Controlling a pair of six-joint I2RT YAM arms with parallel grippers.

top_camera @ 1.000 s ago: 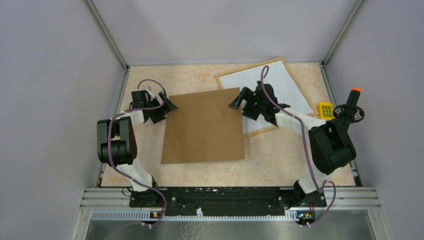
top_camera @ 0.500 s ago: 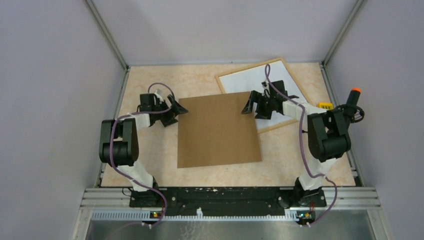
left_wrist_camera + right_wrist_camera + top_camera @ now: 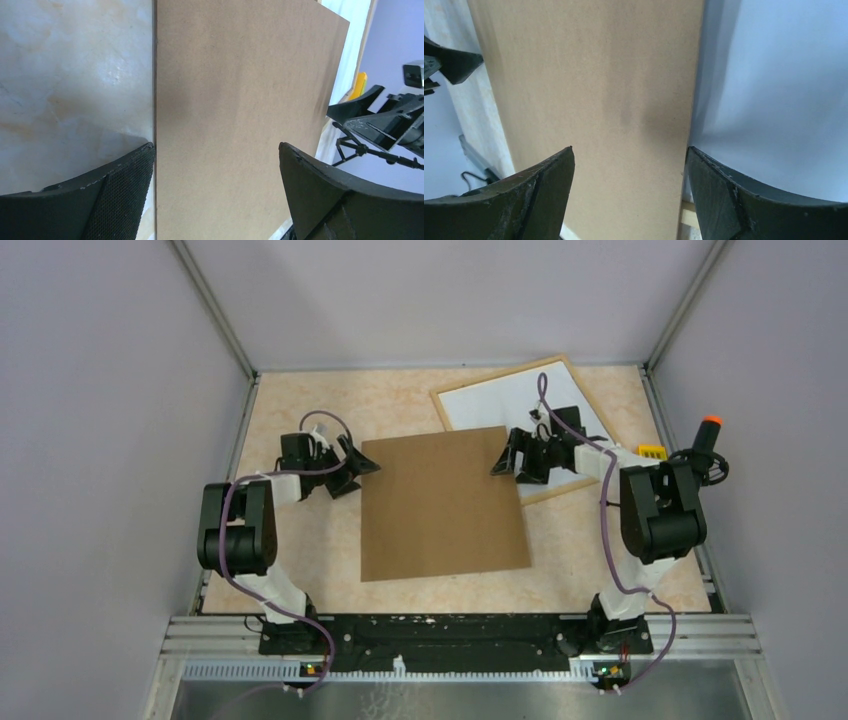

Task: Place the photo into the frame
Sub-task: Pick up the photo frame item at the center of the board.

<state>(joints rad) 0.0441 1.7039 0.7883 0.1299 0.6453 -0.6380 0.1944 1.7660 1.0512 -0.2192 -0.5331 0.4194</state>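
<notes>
A plain brown backing board (image 3: 443, 505) lies flat mid-table, its far right corner overlapping the frame (image 3: 497, 376), thin light wood at the back right with a white sheet (image 3: 500, 400) inside. The photo is out of view. My left gripper (image 3: 362, 462) is open at the board's far left corner; in the left wrist view (image 3: 217, 147) its jaws straddle the board (image 3: 240, 100) edge. My right gripper (image 3: 503, 455) is open at the board's far right corner; in the right wrist view (image 3: 630, 150) the board (image 3: 594, 90) lies between its jaws, over the white sheet (image 3: 774, 90).
A yellow block (image 3: 651, 452) and a black tool with an orange tip (image 3: 705, 440) sit at the right edge beside the frame. Grey walls close in the table on three sides. The arms' base rail runs along the near edge.
The board has slid to the right and still overlaps the frame's near corner. Both grippers moved right with it, staying at its far corners with jaws open.
</notes>
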